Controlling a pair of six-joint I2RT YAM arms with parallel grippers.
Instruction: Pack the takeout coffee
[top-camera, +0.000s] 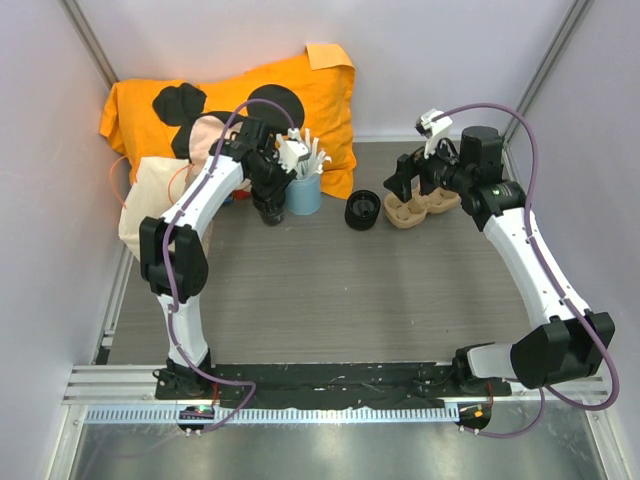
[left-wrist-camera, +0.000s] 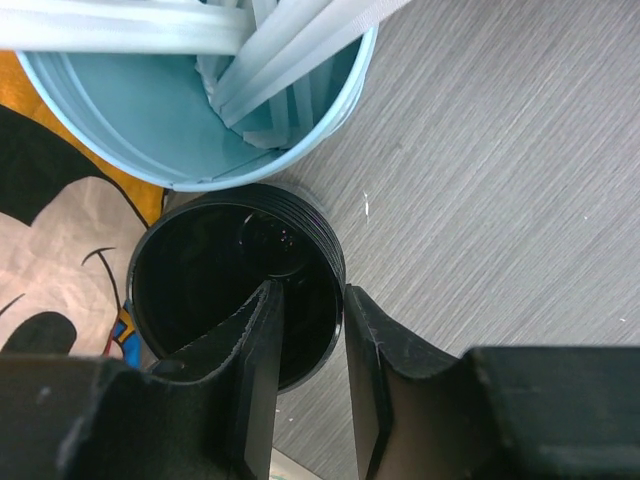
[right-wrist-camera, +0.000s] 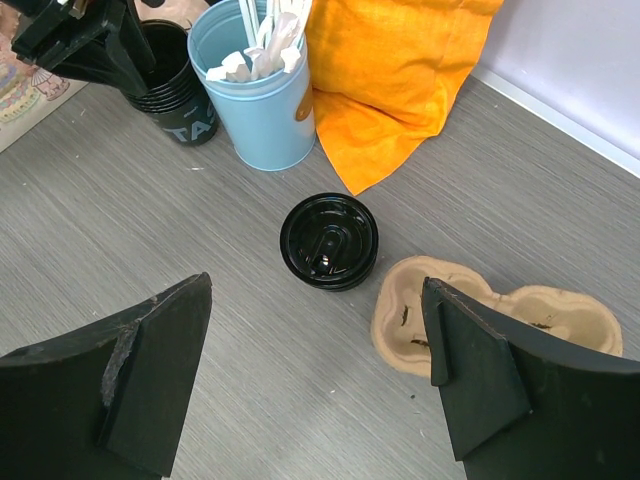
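Risk: left gripper straddling wall of takeout coffee, one finger inside, one outside; cannot tell if pinching firmly. Rim grip risking tilting, slipping, or bumping blue cup just beside, at coffee's 2 o'clock in top view. Right gripper hanging wide apart, gripping nothing.

Blue cup holding white sticks. Pulp carrier sitting with visible wells empty. Coffee contents: cannot tell.

On a grey wood-grain table, a blue cup of white sticks is seen at 12 o'clock, an orange Mickey Mouse bag at 11, and a pulp cup carrier at 2.
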